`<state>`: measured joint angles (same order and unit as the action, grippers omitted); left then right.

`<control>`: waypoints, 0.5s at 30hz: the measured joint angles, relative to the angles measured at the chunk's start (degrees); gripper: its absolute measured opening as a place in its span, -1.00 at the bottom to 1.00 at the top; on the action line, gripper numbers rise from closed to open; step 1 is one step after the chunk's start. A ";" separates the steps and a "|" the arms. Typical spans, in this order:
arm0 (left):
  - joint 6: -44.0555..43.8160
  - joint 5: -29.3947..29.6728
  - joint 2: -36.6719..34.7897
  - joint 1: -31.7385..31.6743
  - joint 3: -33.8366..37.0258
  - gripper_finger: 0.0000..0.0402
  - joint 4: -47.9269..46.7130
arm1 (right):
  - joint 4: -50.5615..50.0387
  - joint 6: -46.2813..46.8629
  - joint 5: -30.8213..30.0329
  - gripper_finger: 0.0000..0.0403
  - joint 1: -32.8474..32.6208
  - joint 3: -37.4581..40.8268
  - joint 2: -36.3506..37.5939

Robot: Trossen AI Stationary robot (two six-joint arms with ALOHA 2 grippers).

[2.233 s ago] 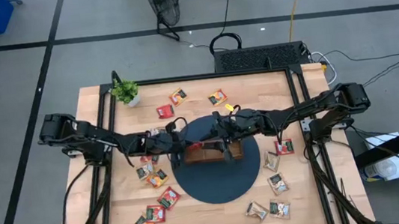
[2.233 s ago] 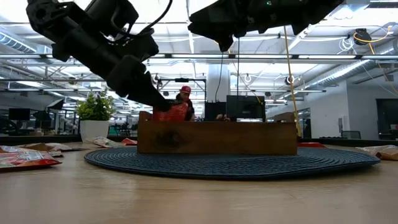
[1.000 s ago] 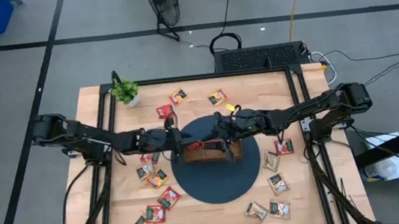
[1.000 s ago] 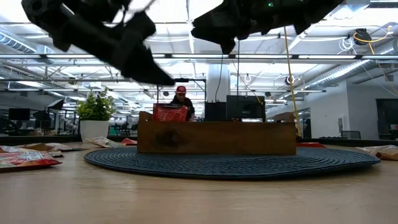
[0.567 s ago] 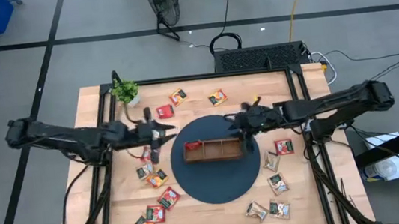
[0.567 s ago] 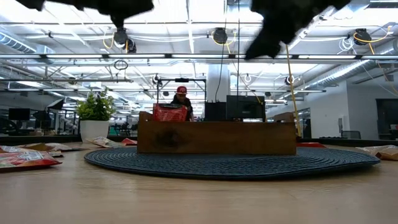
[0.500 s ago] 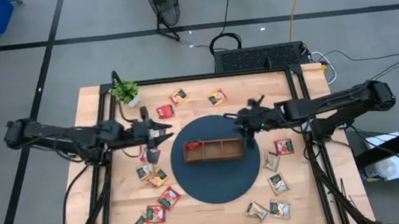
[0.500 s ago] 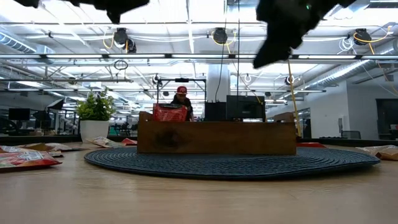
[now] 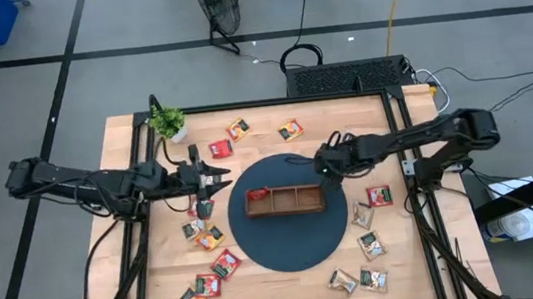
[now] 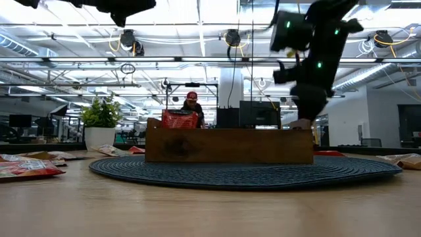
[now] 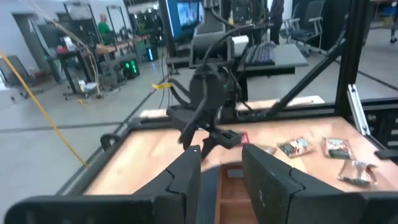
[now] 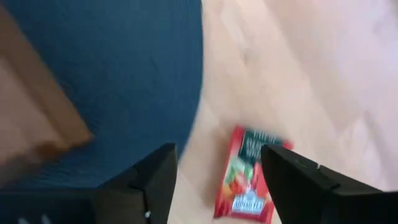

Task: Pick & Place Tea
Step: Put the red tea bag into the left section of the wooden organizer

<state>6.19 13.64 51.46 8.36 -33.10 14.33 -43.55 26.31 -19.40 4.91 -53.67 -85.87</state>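
Hovering over a red sachet (image 12: 247,175) of unreadable print, right gripper (image 12: 217,180) jaws wide, empty.

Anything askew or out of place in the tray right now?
One red sachet stands upright in the left end compartment of the wooden tray, poking above the wall rather than lying flat. The other compartments look empty; nothing else stands out.

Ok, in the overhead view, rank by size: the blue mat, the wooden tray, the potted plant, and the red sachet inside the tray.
1. Mat, clearly largest.
2. Tray.
3. Plant.
4. Red sachet, smallest.
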 joint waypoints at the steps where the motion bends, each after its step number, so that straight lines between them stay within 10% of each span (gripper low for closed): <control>1: -0.31 0.01 0.39 0.00 0.00 -0.39 -0.28 | -1.04 0.56 0.59 0.09 0.43 0.00 -1.03; 15: 0.24 0.01 2.34 -0.02 0.00 -0.39 -0.12 | -3.80 3.53 1.55 0.05 2.36 2.21 -4.17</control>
<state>6.44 13.65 53.80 8.34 -33.10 14.22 -47.35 29.84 -17.85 7.27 -51.46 -90.04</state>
